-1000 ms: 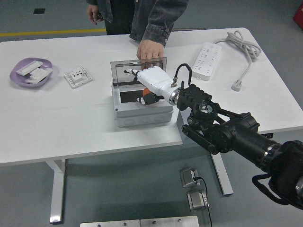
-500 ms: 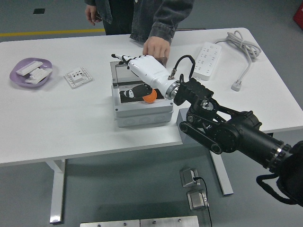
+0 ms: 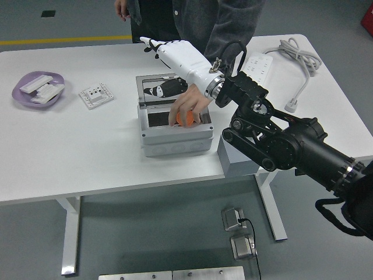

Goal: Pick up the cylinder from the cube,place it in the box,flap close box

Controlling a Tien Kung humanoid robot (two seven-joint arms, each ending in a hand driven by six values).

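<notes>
The grey box [image 3: 175,139] stands mid-table with its clear lid [image 3: 152,88] upright at the back. An orange cylinder [image 3: 188,119] lies inside the box at its right side. A person's hand [image 3: 191,102] reaches down from the far side and rests on the cylinder. My right hand [image 3: 155,46], white with black fingertips, hovers above and behind the lid, fingers stretched out and holding nothing. A grey cube [image 3: 238,157] sits right of the box at the table's near edge, partly hidden by my arm. The left hand is out of view.
A purple dish [image 3: 23,93] holding white parts sits at the far left. A white socket plate [image 3: 96,95] lies beside it. A white power strip [image 3: 255,74] and its cable [image 3: 298,55] lie at the back right. The person stands at the far edge.
My right hand has risen out of the box and moved up past the lid, leaving the orange cylinder inside. The person's hand has come down from the lid's top onto the cylinder.
</notes>
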